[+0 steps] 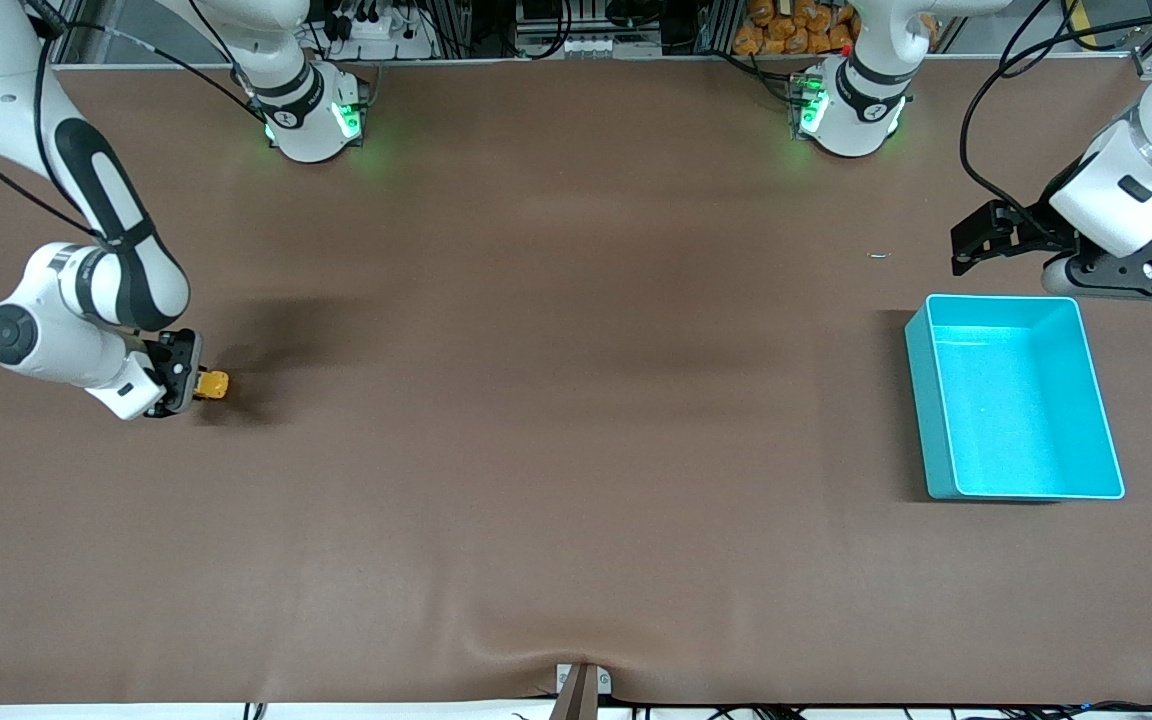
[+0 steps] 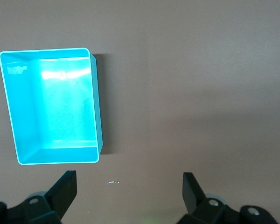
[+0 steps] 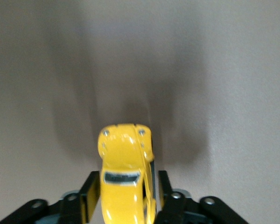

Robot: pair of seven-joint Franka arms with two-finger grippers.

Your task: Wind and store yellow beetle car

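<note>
The yellow beetle car (image 1: 214, 385) is at the right arm's end of the table, low at the cloth. My right gripper (image 1: 192, 384) is opening around the car. In the right wrist view the car (image 3: 126, 177) sits nose-out between the two black fingers (image 3: 89, 196), which stand close against its sides. The teal bin (image 1: 1016, 400) stands empty at the left arm's end of the table. My left gripper (image 1: 976, 240) hangs open and empty over the cloth beside the bin's farther edge. In the left wrist view its fingers (image 2: 65, 189) stand wide apart, with the bin (image 2: 51, 112) in sight.
A small pale curved scrap (image 1: 879, 255) lies on the brown cloth near the left gripper, and also shows in the left wrist view (image 2: 113, 182). The arm bases (image 1: 316, 110) stand along the table's farther edge. A clamp (image 1: 581, 690) sits at the nearer edge.
</note>
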